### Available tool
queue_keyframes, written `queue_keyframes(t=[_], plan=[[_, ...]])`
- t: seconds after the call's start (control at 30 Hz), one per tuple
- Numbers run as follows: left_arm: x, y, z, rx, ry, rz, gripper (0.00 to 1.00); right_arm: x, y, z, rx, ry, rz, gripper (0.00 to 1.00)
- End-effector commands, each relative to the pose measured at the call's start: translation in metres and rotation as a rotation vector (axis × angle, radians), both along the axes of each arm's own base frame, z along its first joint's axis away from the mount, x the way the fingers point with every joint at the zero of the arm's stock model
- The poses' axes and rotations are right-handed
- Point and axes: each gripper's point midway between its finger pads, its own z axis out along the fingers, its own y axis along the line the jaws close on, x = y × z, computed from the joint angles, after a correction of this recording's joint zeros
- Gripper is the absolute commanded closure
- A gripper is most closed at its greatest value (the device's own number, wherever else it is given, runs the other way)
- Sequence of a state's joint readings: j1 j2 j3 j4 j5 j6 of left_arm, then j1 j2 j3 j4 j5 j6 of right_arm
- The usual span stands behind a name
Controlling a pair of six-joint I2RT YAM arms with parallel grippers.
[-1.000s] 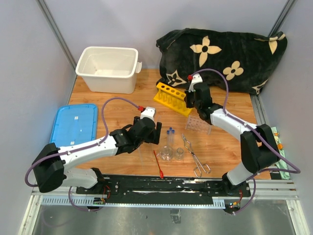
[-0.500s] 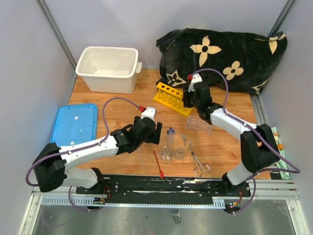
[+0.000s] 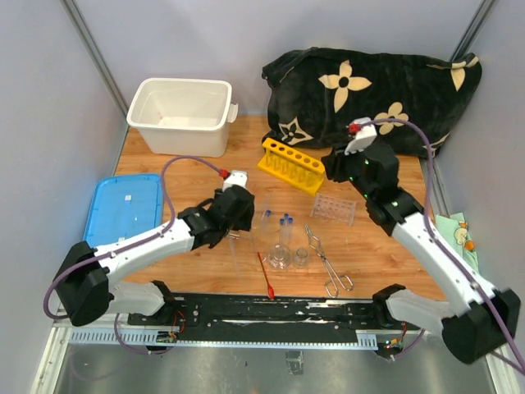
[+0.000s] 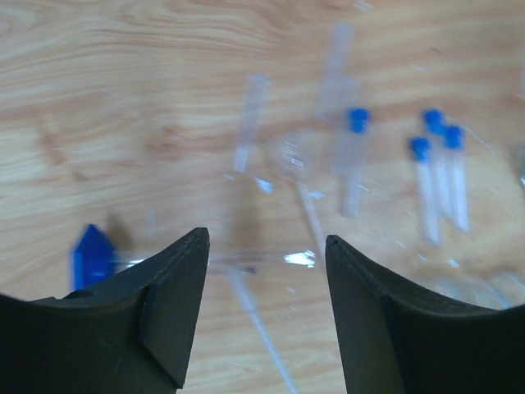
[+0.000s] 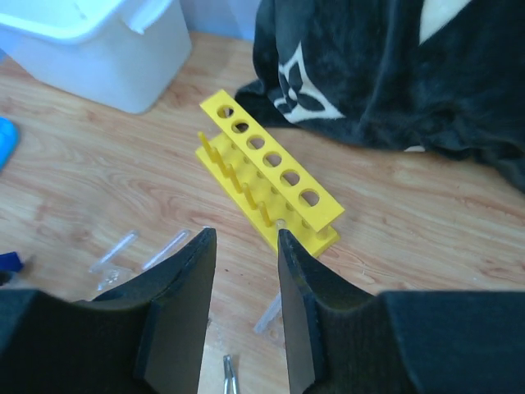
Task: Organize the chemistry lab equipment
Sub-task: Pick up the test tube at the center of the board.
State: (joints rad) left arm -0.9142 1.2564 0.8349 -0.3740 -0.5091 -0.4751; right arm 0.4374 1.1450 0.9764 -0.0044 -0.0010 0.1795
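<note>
Over open wood (image 4: 123,82), left gripper (image 4: 264,242), perhaps straddling a tube (image 4: 299,259), and right gripper (image 5: 246,235) gape.

The tub (image 3: 180,115) sits at the back left of the counter (image 3: 197,176), with the lid (image 3: 125,209) in front of it by the left edge. The cloth (image 3: 373,90) is heaped at the back right. The tube rack (image 3: 291,164) stands just before the cloth, and the low rack (image 3: 334,208) is before and right of that. Mid-front, tubes (image 3: 285,230) are just behind two beakers (image 3: 280,259). Tongs (image 3: 326,261) lie to their right, and the stick (image 3: 265,277) is front-left.
</note>
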Motion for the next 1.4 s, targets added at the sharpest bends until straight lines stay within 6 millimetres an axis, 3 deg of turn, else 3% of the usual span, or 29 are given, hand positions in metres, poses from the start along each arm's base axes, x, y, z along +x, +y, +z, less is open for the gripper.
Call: queue_keyframes(t=[0.0, 0.07, 0.27, 0.47, 1.37], plan=[[0.026, 0.046, -0.004, -0.044, 0.06, 0.091, 0.4, -0.038, -0.018, -0.004, 0.025, 0.044, -0.006, 0.63], [0.038, 0.06, -0.007, -0.061, 0.074, 0.108, 0.42, -0.05, -0.022, -0.002, 0.029, 0.045, -0.002, 0.63], [0.065, 0.048, -0.029, 0.056, 0.189, 0.066, 0.47, -0.062, -0.027, -0.008, 0.027, 0.07, -0.003, 0.64], [0.075, 0.04, -0.045, 0.09, 0.231, 0.045, 0.47, -0.066, -0.026, -0.012, 0.037, 0.08, 0.005, 0.64], [0.076, 0.022, -0.097, 0.079, 0.328, 0.0, 0.5, -0.064, -0.025, -0.029, 0.019, 0.103, 0.008, 0.64]])
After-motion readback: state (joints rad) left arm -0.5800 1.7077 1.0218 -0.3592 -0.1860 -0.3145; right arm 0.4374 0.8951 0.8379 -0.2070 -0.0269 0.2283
